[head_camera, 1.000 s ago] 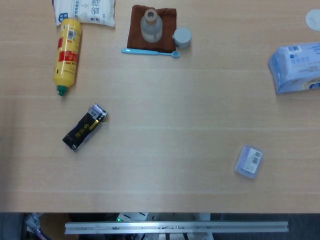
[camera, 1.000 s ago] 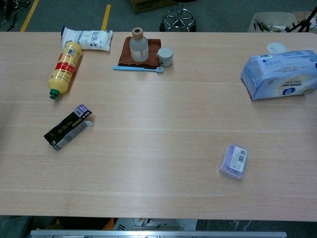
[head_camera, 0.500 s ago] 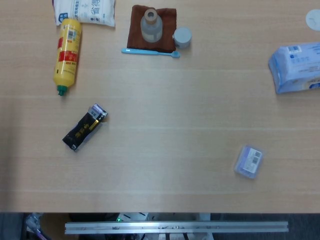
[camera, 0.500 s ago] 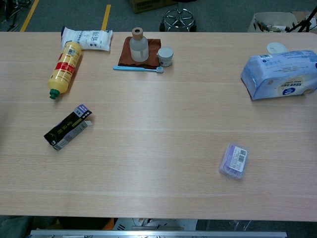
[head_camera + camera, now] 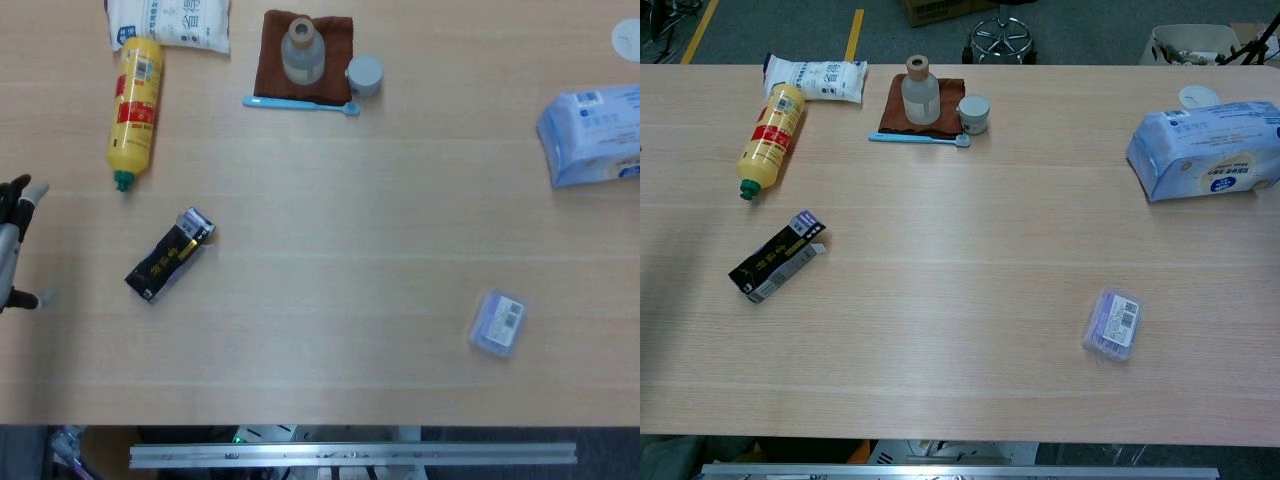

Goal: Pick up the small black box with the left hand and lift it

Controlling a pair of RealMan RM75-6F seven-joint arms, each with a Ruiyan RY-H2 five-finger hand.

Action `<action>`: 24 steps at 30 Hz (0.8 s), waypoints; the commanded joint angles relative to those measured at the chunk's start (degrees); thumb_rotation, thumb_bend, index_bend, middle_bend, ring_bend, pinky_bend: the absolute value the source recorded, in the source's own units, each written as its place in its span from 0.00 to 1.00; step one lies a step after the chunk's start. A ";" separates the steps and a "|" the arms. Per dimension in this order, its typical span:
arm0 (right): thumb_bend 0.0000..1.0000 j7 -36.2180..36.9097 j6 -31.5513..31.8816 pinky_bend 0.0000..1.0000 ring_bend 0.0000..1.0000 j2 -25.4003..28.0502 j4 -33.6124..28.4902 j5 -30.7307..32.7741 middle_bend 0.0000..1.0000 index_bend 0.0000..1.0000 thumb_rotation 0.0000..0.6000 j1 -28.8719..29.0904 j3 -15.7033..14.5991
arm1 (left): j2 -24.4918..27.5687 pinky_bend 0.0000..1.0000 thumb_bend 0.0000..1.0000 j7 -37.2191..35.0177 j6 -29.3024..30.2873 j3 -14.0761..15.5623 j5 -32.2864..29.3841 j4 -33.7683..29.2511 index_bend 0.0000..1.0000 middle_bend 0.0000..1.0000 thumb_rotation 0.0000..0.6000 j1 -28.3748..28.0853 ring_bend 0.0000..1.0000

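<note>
Head view is showing one small black box (image 5: 169, 254) lying flat near the table's (image 5: 330, 220) left side, its long axis running diagonally from near-left to far-right. One left hand (image 5: 14, 240) is showing at the left edge, fingers spread and holding nothing, apart from the box.

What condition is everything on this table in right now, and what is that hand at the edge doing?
small black box: lying flat, untouched.
left hand: at the table's left edge, fingers apart, holding nothing.
yellow bottle: lying on its side.
clear bottle: upright on the brown cloth.
tissue pack: lying flat.
</note>
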 commanded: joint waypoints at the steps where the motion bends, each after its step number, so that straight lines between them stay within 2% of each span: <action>1: 0.42 -0.21 0.31 0.36 0.24 0.75 -0.53 -0.11 0.29 0.41 1.00 0.92 1.16 | -1.92 0.06 0.00 0.55 0.14 -0.08 0.04 1.29 0.07 0.00 1.00 -0.62 0.00; 8: 0.42 0.35 0.86 0.36 0.24 1.34 -0.04 1.18 0.29 0.41 1.00 1.98 2.96 | -6.31 0.05 0.00 2.32 -2.09 0.05 -1.51 5.07 0.00 0.00 1.00 -2.51 0.00; 24: 0.42 -0.30 -0.04 0.36 0.24 0.38 2.52 2.84 0.29 0.41 1.00 1.83 1.38 | -11.76 0.05 0.00 4.50 -7.41 0.12 -3.15 7.53 0.00 0.00 1.00 -7.46 0.00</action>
